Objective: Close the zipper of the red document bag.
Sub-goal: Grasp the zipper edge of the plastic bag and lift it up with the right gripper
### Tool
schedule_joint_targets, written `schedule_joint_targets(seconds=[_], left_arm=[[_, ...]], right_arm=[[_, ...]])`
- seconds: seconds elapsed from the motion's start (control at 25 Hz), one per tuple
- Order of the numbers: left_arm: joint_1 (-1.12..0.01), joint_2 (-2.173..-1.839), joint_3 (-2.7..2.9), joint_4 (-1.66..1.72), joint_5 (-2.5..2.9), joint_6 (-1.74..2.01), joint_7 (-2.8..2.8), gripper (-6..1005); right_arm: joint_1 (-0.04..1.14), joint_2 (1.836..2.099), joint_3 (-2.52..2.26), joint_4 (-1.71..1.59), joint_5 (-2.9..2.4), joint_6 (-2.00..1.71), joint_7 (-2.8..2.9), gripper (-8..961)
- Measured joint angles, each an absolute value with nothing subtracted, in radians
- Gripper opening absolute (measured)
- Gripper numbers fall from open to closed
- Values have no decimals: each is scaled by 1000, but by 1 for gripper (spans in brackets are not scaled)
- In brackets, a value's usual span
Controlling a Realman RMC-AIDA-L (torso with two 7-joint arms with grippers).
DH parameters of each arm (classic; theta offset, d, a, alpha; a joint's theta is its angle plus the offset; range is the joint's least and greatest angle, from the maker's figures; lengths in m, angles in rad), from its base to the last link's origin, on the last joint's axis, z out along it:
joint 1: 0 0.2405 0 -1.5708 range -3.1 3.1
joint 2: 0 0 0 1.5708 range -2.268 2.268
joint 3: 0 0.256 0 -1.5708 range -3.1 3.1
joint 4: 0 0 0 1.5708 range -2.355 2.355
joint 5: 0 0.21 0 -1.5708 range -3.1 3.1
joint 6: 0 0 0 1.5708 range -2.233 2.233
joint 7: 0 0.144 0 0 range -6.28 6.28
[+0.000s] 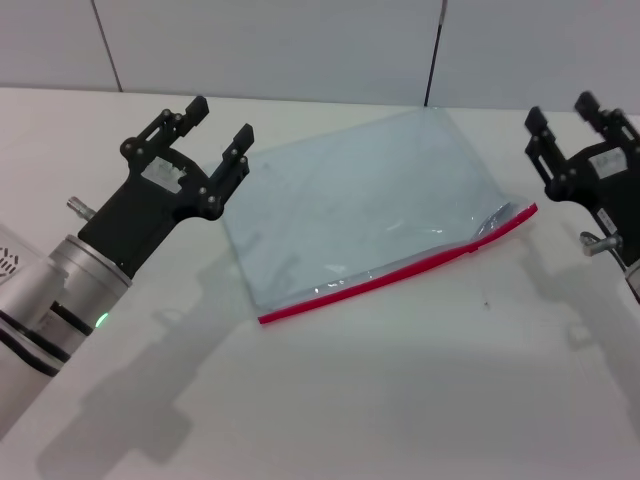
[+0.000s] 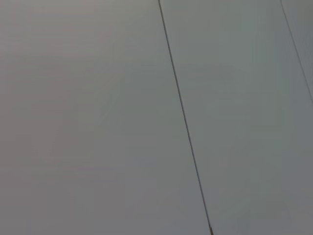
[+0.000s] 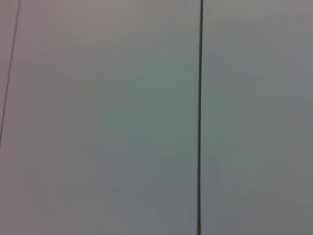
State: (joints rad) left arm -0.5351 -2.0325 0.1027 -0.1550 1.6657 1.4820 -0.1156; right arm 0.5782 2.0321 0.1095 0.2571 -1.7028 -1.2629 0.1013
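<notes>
The red document bag, a flat translucent blue-grey pouch, lies on the white table at the middle of the head view. Its zipper is a red strip along the near long edge, and the mouth gapes near the right end, where a small slider sits. My left gripper hovers open just left of the pouch's left edge, nothing between its fingers. At the right edge of the view my right gripper is raised beside the pouch's right end, also open. Both wrist views show only wall panels.
A grey panelled wall with dark seams runs behind the table's far edge. Bare white table surface stretches in front of the pouch toward me.
</notes>
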Motion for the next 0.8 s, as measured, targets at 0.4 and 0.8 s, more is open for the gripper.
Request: schedule_joint_targets(seconds=[0.4, 0.8], left_arm=[[-532, -2031, 103, -153, 1666, 1476, -115, 553], [-534, -2031, 103, -153, 1666, 1468, -119, 546]], right_arm=[[655, 2027, 64, 44, -1871, -1017, 614, 597], [719, 2024, 44, -121, -2195, -833, 1104, 598]])
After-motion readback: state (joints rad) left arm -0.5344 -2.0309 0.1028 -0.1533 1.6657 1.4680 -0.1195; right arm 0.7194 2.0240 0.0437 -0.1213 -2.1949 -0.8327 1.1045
